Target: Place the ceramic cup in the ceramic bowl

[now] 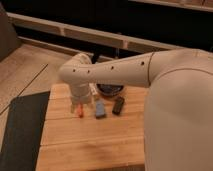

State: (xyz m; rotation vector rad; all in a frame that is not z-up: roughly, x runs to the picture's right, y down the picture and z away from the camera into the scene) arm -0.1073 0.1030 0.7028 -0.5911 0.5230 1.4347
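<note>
1. The gripper [80, 104] points down over the back left of the wooden table [85, 145]. Its fingers are spread wide, probably to straddle the ceramic cup.
2. The ceramic cup is not visible. The arm [115, 70] likely hides it, so I cannot tell whether it is held.
3. The ceramic bowl [111, 89] sits just to the right by the table's back edge, partly hidden by the arm.
4. A blue object [100, 109] and a black device [118, 105] lie in front of the bowl. Nearer the camera is bare wood.

The wooden table [85, 145] carries a dark bowl [111, 90], white tube [93, 91], blue object [100, 109], black oblong device [118, 105].
</note>
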